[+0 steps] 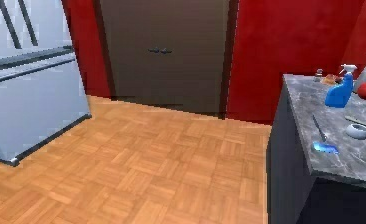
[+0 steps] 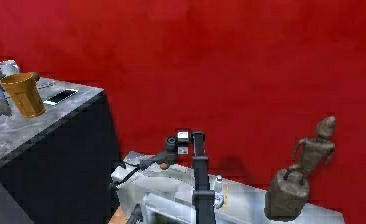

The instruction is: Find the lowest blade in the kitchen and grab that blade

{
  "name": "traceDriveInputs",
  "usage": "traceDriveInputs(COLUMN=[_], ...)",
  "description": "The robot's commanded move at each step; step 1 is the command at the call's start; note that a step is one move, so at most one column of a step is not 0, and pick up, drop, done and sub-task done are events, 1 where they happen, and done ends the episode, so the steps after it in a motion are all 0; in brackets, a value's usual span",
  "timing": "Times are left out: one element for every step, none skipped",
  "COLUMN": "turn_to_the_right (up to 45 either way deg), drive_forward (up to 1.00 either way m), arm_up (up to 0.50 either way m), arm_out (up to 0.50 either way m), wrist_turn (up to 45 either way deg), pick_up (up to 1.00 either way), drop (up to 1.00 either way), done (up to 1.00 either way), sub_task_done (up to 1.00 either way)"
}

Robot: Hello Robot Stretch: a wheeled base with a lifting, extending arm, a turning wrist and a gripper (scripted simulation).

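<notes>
One slim grey utensil (image 1: 319,130) with a blue end, shaped like a blade, lies on the grey worktop (image 1: 303,100) at the forward view's right, near one blue spray bottle (image 1: 340,92). One fridge (image 1: 31,90) stands left of two dark doors (image 1: 163,55). The arm side view has one orange cup (image 2: 26,95) and one statue (image 2: 306,165). I cannot tell whether the gripper (image 2: 126,177) holds anything.

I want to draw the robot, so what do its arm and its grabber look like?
The arm is a dark square bar. Near its end sit two small white squares with black marks. The gripper has a dark body and two thin fingers.
</notes>
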Motion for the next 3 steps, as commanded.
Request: traceDriveInputs(turn_to_the_right=[0.0,0.0,0.0], drive_forward=[0.00,0.00,0.00], arm_up=[0.00,0.00,0.00], arm_out=[0.00,0.00,0.00], wrist_turn=[45.0,45.0,33.0], pick_up=[0.00,0.00,0.00], drop=[0.00,0.00,0.00], done=[0.00,0.00,0.00], sub_task_done=[0.00,0.00,0.00])
